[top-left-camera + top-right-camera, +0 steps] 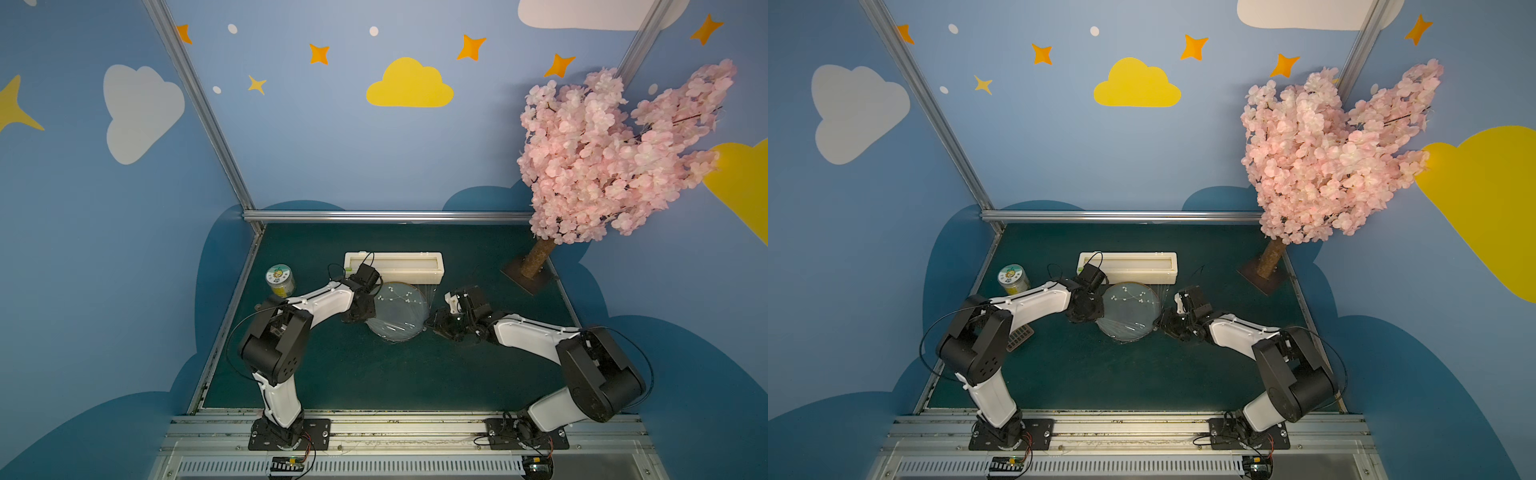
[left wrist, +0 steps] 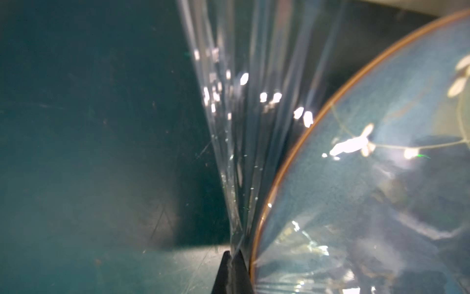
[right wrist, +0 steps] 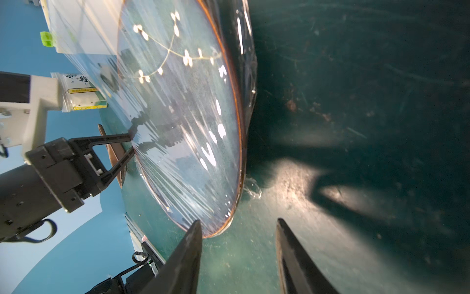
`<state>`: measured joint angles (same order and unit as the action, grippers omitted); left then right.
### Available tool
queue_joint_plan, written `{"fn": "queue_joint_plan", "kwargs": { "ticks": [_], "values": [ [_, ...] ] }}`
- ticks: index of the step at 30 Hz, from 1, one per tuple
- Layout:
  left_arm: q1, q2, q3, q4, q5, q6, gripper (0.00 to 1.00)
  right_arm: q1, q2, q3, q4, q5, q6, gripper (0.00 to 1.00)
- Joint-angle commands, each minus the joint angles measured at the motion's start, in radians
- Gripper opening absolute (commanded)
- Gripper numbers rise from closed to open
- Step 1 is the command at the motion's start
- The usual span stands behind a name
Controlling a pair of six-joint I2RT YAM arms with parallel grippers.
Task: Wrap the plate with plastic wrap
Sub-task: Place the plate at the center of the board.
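The grey-blue plate (image 1: 395,305) (image 1: 1127,305) lies flat on the green mat in front of the dispenser box. Glossy plastic wrap (image 1: 400,327) is stretched over its face, streaked with white glints. My left gripper (image 1: 369,318) (image 2: 232,254) sits at the plate's left rim, shut on a gathered strand of the wrap (image 2: 241,101). The right wrist view shows that same left gripper (image 3: 132,142) pinching film at the rim of the plate (image 3: 178,89). My right gripper (image 1: 432,325) (image 3: 239,224) stands open by the plate's right edge, nothing between its fingers.
A cream dispenser box (image 1: 395,268) lies just behind the plate, film still running to it. A yellow-labelled jar (image 1: 280,280) stands at the left, behind my left arm. A pink blossom tree (image 1: 536,259) stands at the back right. A brown grid piece (image 1: 1019,338) lies by the left edge.
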<state>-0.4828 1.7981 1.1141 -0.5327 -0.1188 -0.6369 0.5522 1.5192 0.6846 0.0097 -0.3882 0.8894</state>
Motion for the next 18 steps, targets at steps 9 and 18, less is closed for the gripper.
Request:
{"fn": "queue_joint_plan", "kwargs": {
  "ticks": [9,18],
  "values": [
    [0.093,-0.141,-0.083,-0.037,0.093,-0.001,0.58,-0.009,-0.101,0.184,-0.328,0.147,-0.165,0.55],
    [0.219,-0.218,0.042,0.032,0.21,0.099,0.62,-0.083,0.105,0.557,-0.576,0.222,-0.331,0.72]
  ]
}}
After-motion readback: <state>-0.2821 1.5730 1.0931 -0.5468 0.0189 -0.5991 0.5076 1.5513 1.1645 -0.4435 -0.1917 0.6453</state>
